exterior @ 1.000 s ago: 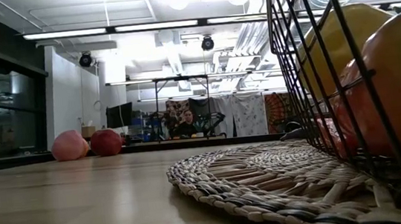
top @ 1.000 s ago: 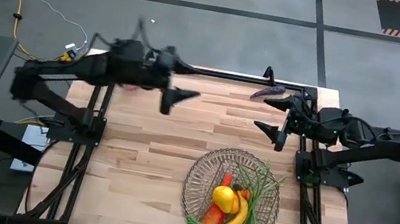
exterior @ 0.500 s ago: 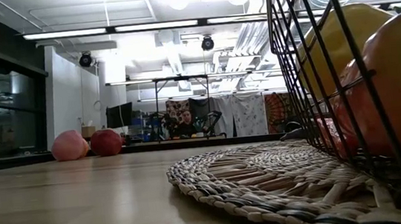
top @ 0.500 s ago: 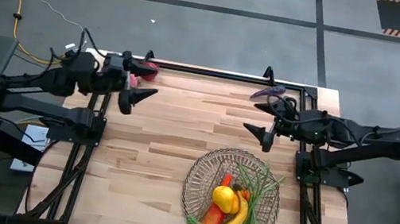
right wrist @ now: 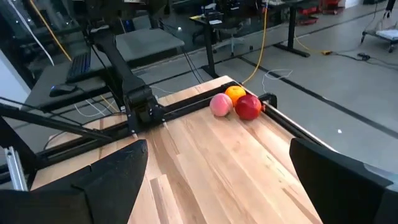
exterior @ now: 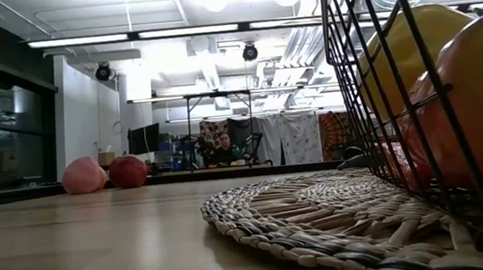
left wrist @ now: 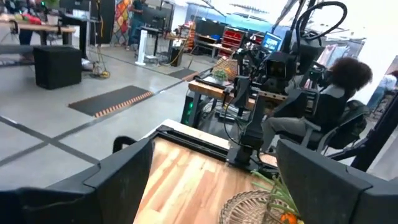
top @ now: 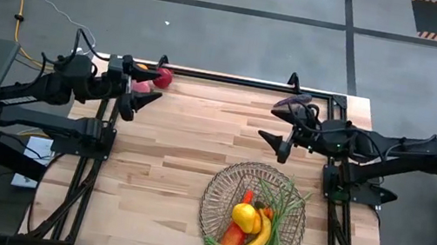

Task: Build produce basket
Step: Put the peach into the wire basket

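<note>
- Looking at the far corner on the left arm's side, three fruits sit bunched against the rail — a pink peach (right wrist: 219, 104), an orange (right wrist: 235, 94) and a dark red apple (right wrist: 248, 107), all touching or nearly so. My worry: go for one and the other two get nudged, and being round they could roll off along the tabletop (top: 187, 157).
- The left hand (top: 137, 90) hovers high above that cluster, fingers spread wide, nothing in it. If it comes in off-centre, a fingertip probably knocks the apple instead of straddling it.
- The right hand (top: 281, 128) is spread wide and empty too, out over bare wood, with a purple eggplant (top: 288, 103) behind it at the far edge — easy to clip with the wrist when turning back.
- The basket (top: 218, 184) sits near the front on the right arm's side, already holding a bell pepper, banana, beans and more. It's shallow, so a drop from high up could bounce out.
- Writing or brands: nothing readable anywhere.
</note>
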You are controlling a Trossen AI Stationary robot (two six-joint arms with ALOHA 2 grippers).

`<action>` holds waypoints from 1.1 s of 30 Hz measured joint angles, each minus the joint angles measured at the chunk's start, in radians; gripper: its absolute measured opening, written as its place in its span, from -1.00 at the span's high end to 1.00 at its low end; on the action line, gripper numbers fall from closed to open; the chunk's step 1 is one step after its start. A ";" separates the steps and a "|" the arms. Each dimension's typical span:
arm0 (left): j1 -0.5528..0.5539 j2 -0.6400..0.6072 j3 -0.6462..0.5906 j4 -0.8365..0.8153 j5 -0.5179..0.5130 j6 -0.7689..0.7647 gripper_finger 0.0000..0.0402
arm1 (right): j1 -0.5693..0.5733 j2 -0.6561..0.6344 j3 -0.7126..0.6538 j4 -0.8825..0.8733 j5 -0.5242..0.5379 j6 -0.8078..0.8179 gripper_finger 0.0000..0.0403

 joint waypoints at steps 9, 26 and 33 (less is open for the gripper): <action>-0.022 0.033 0.000 0.009 -0.005 -0.007 -0.63 | 0.000 -0.011 0.000 0.010 -0.001 0.006 -0.90; -0.009 0.090 0.002 -0.017 -0.313 -0.201 -0.63 | 0.000 -0.012 0.000 0.013 -0.021 0.010 -0.90; 0.220 0.315 0.129 -0.410 -0.291 -0.323 -0.63 | 0.000 -0.012 0.000 0.013 -0.021 0.035 -0.90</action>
